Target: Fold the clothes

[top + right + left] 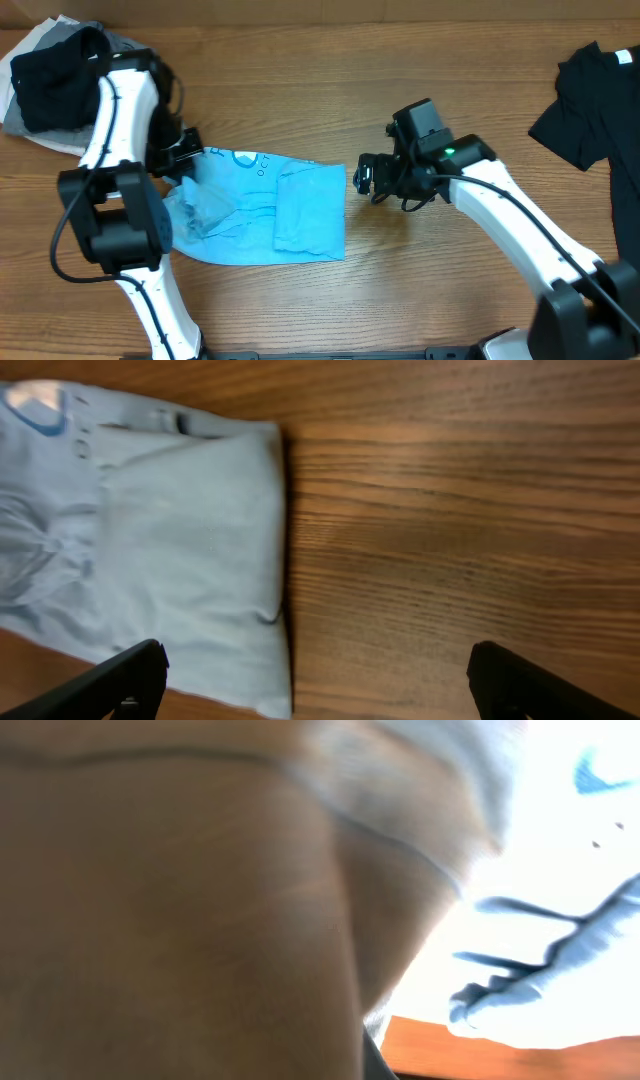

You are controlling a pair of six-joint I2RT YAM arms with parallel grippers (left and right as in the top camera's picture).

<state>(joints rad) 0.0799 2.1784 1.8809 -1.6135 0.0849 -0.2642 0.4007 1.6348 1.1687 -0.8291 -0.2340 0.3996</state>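
A light blue shirt [270, 205] lies partly folded on the wooden table, its right part doubled over and its left part bunched. My right gripper [366, 180] hovers just right of the shirt's right edge; in the right wrist view it [320, 690] is open and empty, with the shirt's folded edge [200, 540] under its left finger. My left gripper [188, 152] is raised over the shirt's upper left edge. The left wrist view is blurred, showing only bright blue cloth [560, 950] and brown; its fingers do not show.
A pile of black and grey clothes [50, 80] sits at the back left corner, behind the left arm. A black shirt [600, 100] lies at the right edge. Bare wood [450, 280] shows in front of and behind the right arm.
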